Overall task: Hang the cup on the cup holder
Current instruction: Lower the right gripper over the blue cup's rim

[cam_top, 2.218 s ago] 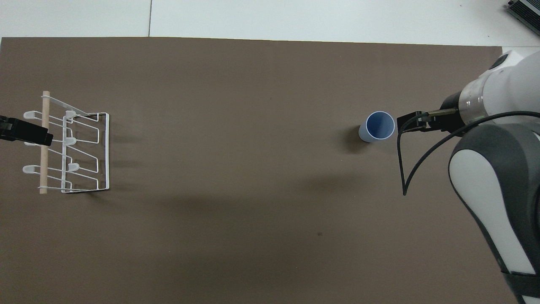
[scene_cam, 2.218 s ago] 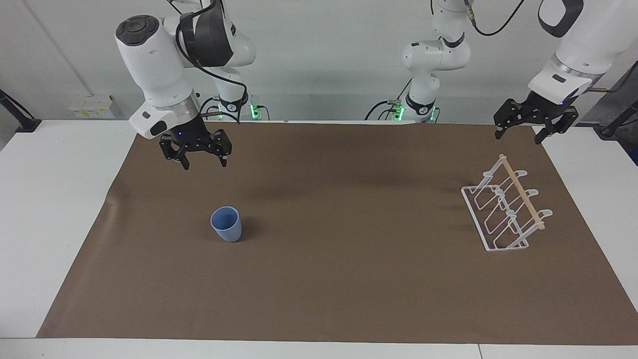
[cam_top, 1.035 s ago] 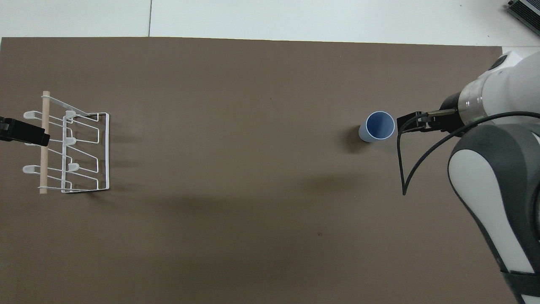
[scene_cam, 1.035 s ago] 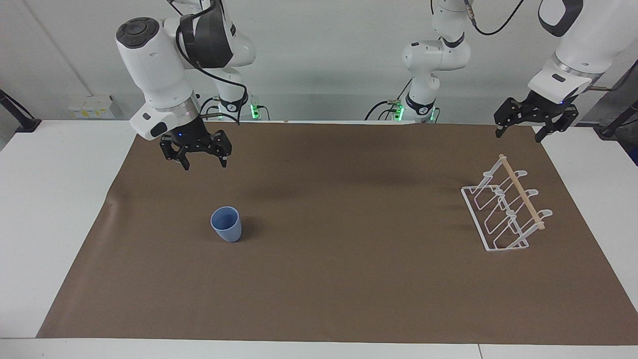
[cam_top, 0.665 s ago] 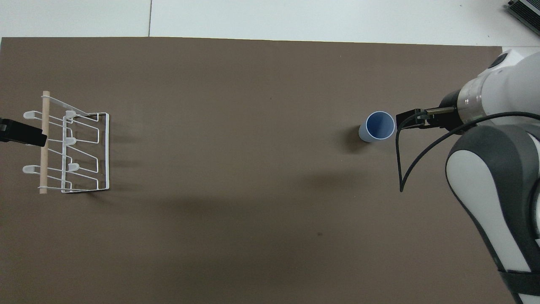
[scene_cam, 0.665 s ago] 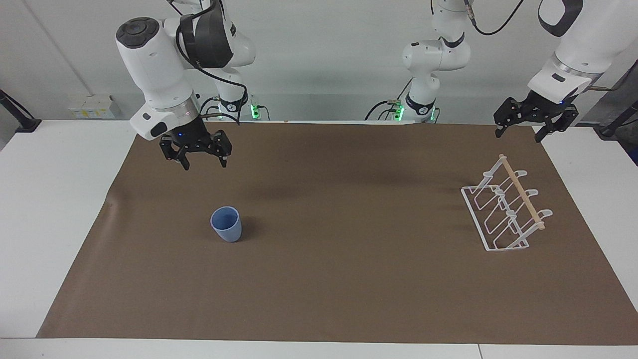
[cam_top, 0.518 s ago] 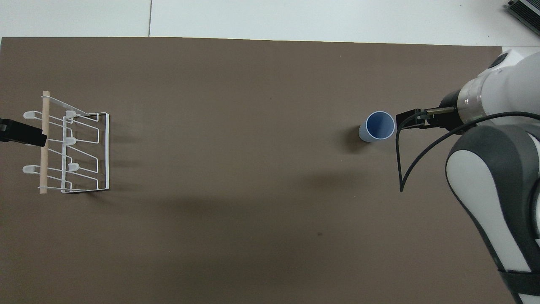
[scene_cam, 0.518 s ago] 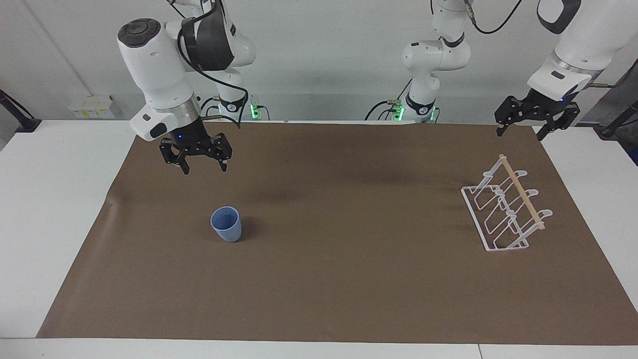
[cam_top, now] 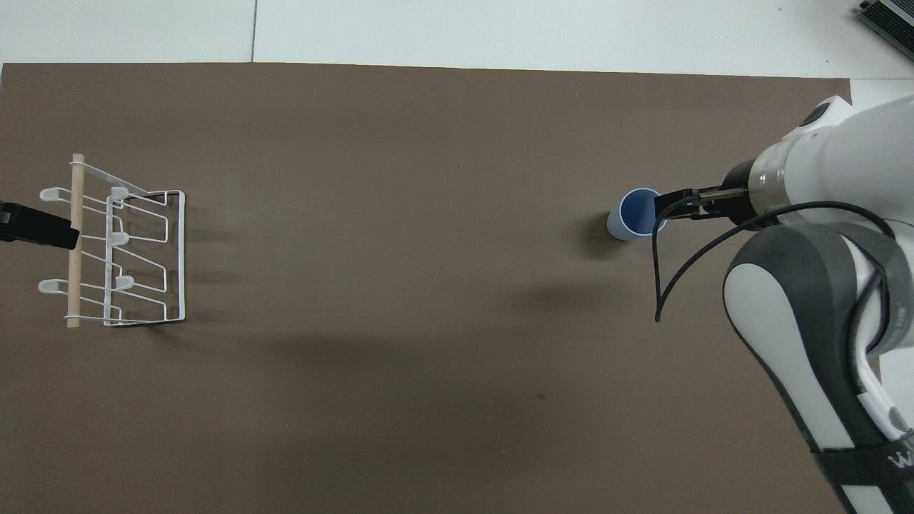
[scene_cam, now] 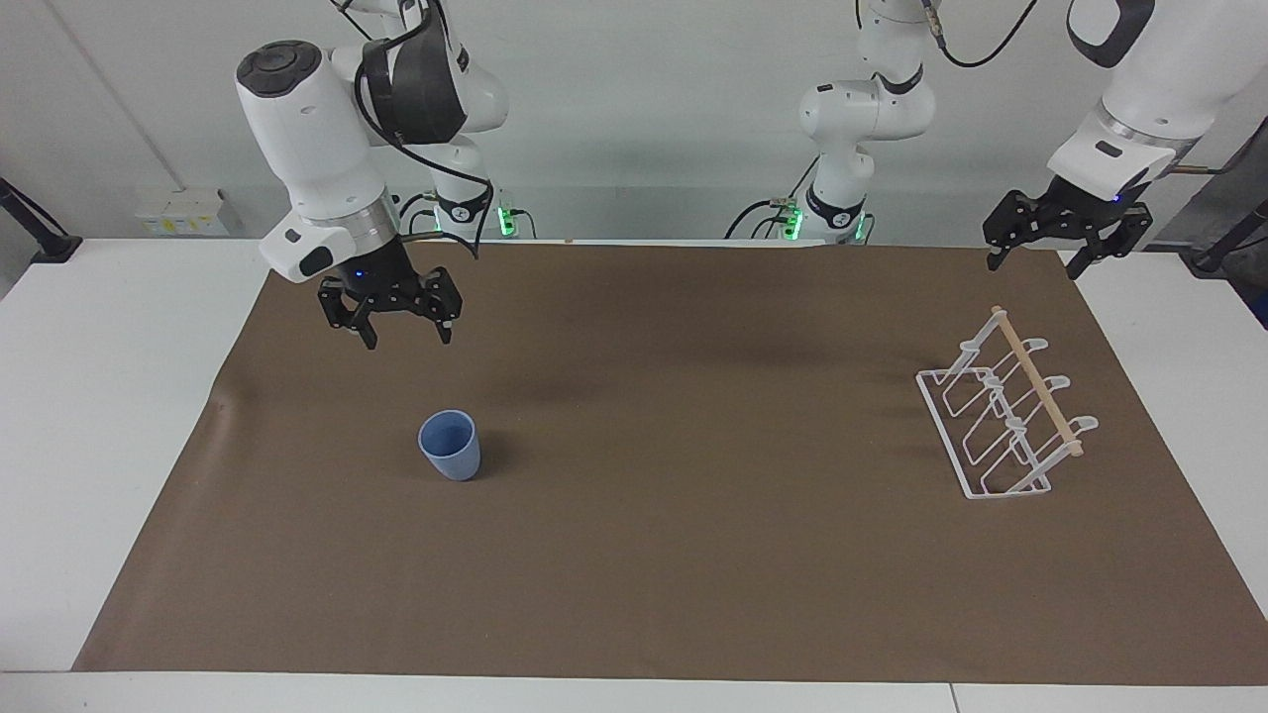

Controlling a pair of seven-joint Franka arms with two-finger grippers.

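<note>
Both grippers' jaws wide, empty

table: white; brown mat | on mat: cup; cup holder

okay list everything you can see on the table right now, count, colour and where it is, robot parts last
cup: one, light blue, upright on the mat toward the right arm's end of the table, open end up.
rack: one, white wire with a pale wooden rod along its top, on the mat toward the left arm's end, no cup on it.
mat: one, brown, covering most of the white table.
right end effector: one, black, open, raised over the mat, clear of the cup.
left end effector: one, black, open, raised above the mat's edge by the rack, waiting.
</note>
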